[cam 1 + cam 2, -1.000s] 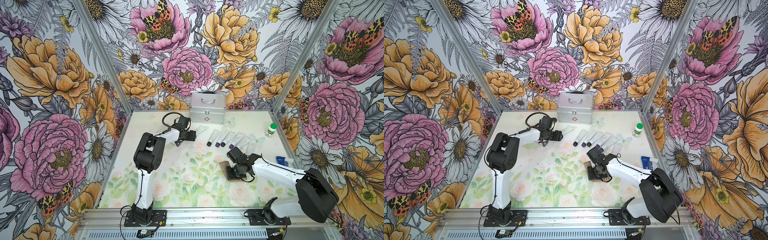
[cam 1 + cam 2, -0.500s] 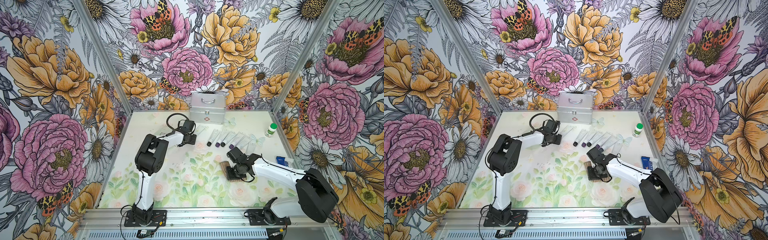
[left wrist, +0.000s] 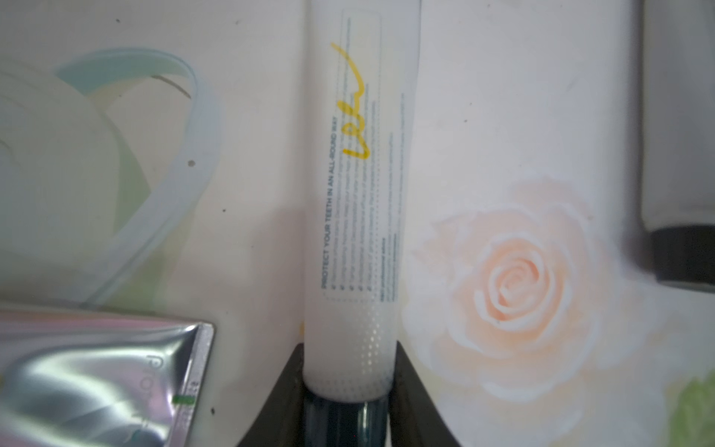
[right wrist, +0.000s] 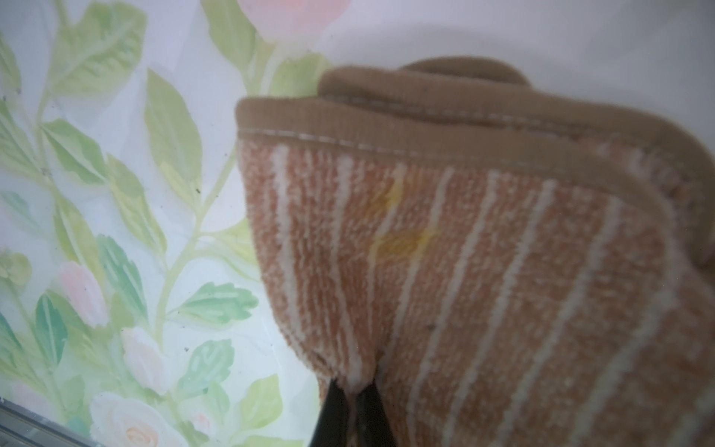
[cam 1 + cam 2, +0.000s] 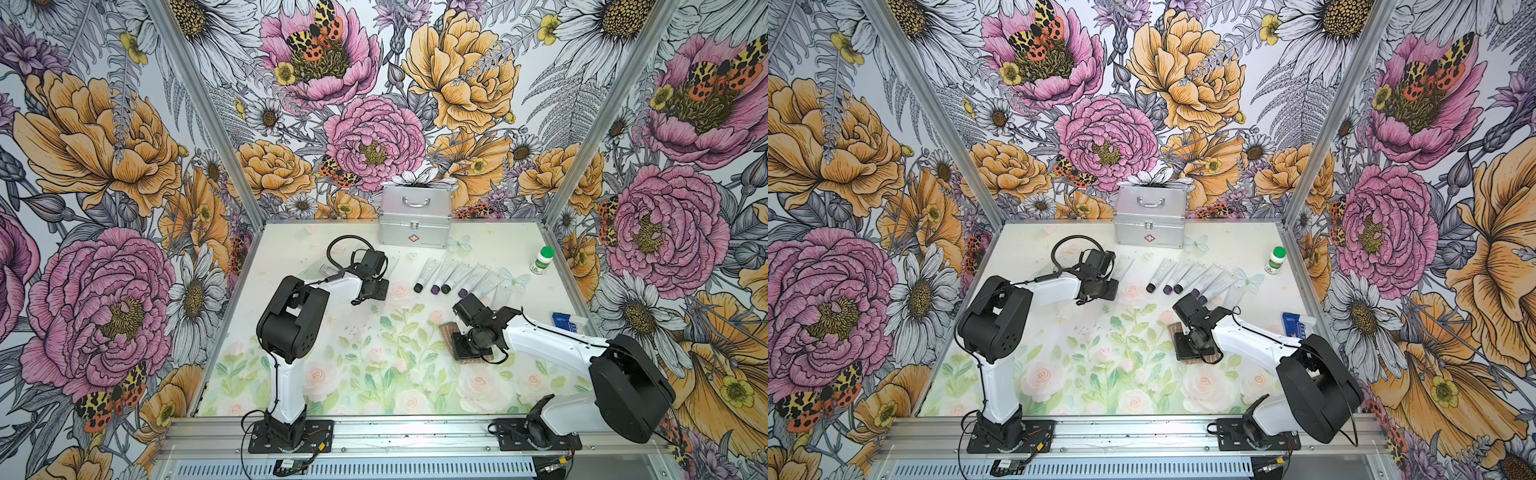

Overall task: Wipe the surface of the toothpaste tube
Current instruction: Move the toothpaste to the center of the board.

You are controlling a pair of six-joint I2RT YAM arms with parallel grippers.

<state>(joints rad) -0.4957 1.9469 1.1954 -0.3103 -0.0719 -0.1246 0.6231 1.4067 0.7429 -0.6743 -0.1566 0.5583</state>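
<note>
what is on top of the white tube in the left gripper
A yellow scribble lies over the printed text on the white tube. The left gripper is shut on its cap end; the underside is hidden.

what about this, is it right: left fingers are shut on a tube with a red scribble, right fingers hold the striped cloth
The scribble is yellow, not red, as the left wrist view shows; left fingers are shut on that tube, right fingers hold the striped cloth.

Left gripper [image 3: 348,410] closed, seemingly onto toothpaste tube [image 3: 360,193].
</note>
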